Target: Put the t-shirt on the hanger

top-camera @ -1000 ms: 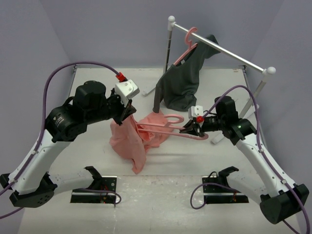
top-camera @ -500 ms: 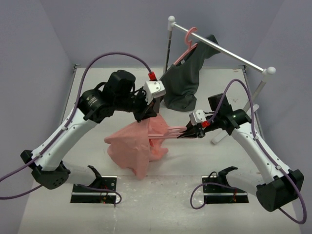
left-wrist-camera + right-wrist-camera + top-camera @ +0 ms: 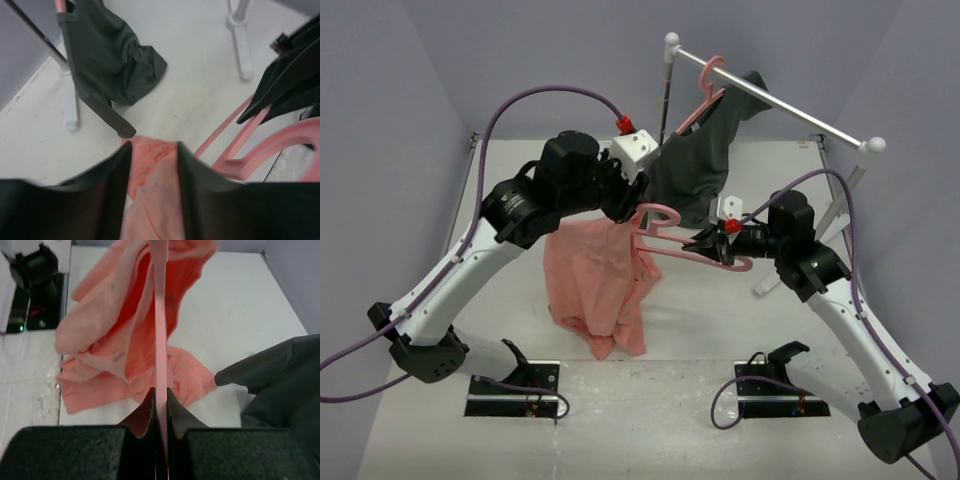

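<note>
Pale lavender walls close in on three sides: the back wall [image 3: 550,60] is plain, the left wall [image 3: 370,150] and right wall [image 3: 920,80] slant toward it, and the light is soft and even all over. Between them lies a white bench [image 3: 650,400], a bit scuffed and speckled along its near edge. At its far right stands a clothes rail [image 3: 800,112], a shiny bar set slantwise on two white posts with round knobs. A dark grey garment [image 3: 695,180] hangs from it on a pink hanger [image 3: 708,85], its hem slumped on the bench.
</note>
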You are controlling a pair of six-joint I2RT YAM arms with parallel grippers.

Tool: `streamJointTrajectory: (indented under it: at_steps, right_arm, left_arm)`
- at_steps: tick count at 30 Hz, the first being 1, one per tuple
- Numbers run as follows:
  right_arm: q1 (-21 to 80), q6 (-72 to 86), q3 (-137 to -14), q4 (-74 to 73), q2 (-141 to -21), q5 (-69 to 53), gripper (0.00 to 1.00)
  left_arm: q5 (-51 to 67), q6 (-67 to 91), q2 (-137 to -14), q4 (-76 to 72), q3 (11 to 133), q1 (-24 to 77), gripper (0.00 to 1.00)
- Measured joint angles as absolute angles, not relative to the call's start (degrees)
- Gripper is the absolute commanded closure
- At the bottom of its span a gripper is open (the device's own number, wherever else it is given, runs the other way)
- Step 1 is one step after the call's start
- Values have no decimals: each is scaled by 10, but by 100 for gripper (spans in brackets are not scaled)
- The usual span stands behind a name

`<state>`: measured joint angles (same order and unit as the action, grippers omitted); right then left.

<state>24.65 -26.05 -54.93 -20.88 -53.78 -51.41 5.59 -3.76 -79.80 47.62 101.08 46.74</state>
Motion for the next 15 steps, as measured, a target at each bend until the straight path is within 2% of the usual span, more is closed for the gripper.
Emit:
streamJointTrajectory:
  at_steps: [2, 7, 9, 12, 13, 15]
  right_arm:
    - [247, -207, -536, -176, -531, -499, 100]
    - [254, -83, -486, -101, -499, -461, 100]
    - [255, -38, -482, -92, -498, -433, 100]
    - [255, 20, -482, -86, -493, -390, 100]
    - [255, 36, -482, -85, -489, -376, 100]
    - [255, 63, -482, -89, -481, -352, 100]
  left_arm:
    - [26, -34, -781, 458, 1014, 466, 0]
    - [-74, -10, -751, 424, 1034, 466, 0]
    - [-112, 1, -729, 406, 1023, 466, 10]
    - [-138, 16, -659, 388, 946, 466, 35]
    - [-143, 21, -634, 385, 918, 466, 38]
    - [-137, 33, -587, 365, 851, 466, 25]
